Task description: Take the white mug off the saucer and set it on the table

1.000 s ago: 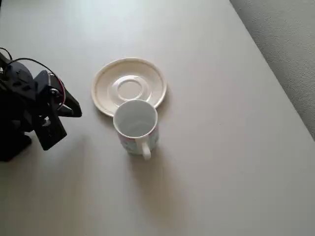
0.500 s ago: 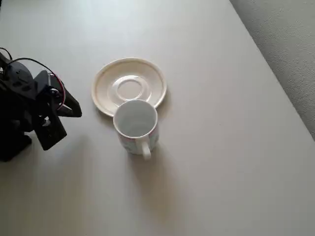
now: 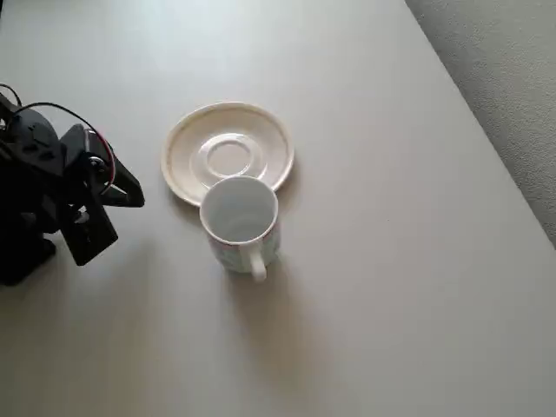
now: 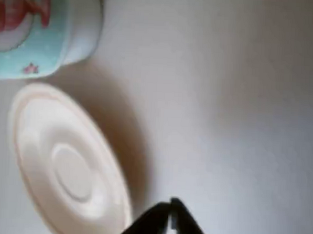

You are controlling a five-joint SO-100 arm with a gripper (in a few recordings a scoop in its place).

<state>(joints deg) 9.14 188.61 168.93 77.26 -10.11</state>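
The white mug (image 3: 240, 217) stands upright on the table (image 3: 391, 261), just in front of the saucer (image 3: 228, 156), with its handle pointing toward the bottom of the overhead view. The saucer is bare. In the wrist view the mug (image 4: 35, 27), with red and bluish markings, sits at the top left, close beside the saucer (image 4: 64, 164). My black gripper (image 3: 139, 198) is left of both, a short way off and touching neither. Its fingertips meet in the wrist view, where the gripper (image 4: 171, 212) holds nothing.
The table's right edge runs diagonally down the overhead view, with grey textured floor (image 3: 504, 69) beyond it. Open tabletop lies to the right of and below the mug. The arm's black body (image 3: 35, 200) takes up the left edge.
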